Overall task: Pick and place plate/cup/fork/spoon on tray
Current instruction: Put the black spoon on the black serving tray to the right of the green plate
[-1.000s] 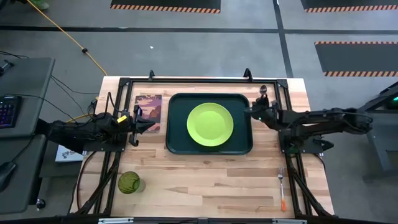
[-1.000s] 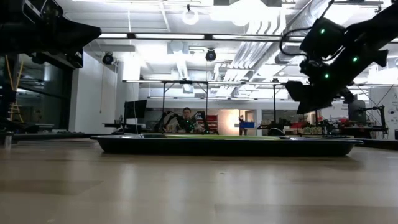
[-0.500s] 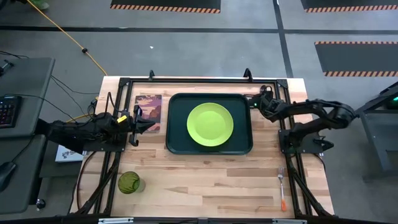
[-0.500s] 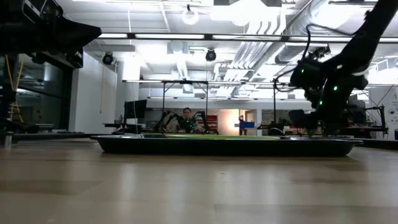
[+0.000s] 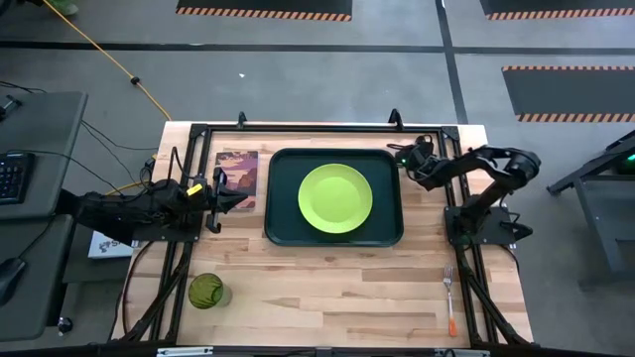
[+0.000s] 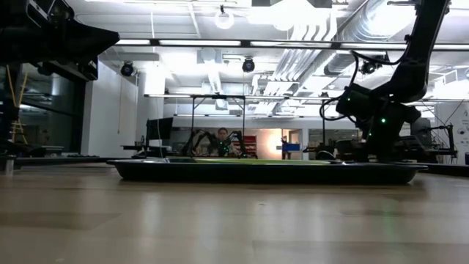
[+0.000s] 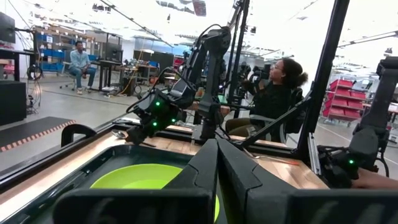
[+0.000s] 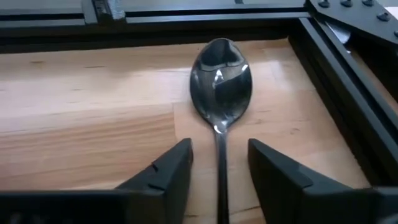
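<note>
The lime-green plate [image 5: 335,197] lies flat in the dark tray [image 5: 279,230] at the table's far middle. On the wood in the far right corner lies the all-metal spoon [image 8: 221,84], bowl up. My right gripper [image 5: 409,160] [image 8: 219,149] is slanted down over it and open, one finger on each side of the spoon's handle without touching it. The green cup [image 5: 207,291] stands near the front left. At the front right lies the fork [image 5: 449,297] with its orange handle. Left of the tray, my left gripper [image 5: 238,197] [image 7: 217,149] waits, shut on nothing.
A picture card [image 5: 236,171] lies on the table left of the tray. Black frame rails [image 8: 336,56] run close past the spoon's bowl on two sides. A person [image 7: 273,93] sits beyond the table's right side.
My right gripper has gone from above the tray's right rim toward the table's far edge and down to the spoon, tipping its fingers downward as the arm folded back.
</note>
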Controlling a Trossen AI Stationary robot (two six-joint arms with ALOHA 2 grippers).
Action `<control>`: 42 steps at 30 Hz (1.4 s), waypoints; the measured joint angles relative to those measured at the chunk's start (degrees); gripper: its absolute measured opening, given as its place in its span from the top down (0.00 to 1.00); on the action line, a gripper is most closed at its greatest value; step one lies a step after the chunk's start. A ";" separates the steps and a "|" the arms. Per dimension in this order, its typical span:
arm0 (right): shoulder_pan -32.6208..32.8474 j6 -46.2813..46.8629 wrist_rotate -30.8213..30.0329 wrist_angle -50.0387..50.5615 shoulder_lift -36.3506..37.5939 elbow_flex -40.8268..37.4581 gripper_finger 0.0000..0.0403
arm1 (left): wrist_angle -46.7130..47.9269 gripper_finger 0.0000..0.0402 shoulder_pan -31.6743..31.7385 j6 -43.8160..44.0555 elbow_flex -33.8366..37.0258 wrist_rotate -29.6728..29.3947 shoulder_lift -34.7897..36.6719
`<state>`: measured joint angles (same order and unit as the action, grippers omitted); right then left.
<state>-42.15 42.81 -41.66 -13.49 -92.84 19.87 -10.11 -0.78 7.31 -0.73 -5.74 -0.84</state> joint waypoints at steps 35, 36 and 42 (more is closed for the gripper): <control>14.08 -3.54 -1.76 15.32 23.19 -0.67 1.00 | -0.02 0.99 0.00 0.00 0.00 -0.01 0.00; 15.95 -2.30 -1.16 15.80 24.00 -0.65 1.00 | 0.00 0.99 0.00 0.00 0.00 0.00 0.02; 31.68 7.10 0.31 16.26 25.77 -0.56 1.00 | -0.02 0.99 0.00 0.00 0.00 0.00 0.00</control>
<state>-10.47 49.91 -41.34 2.76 -67.07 19.31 -10.13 -0.78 7.31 -0.73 -5.74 -0.84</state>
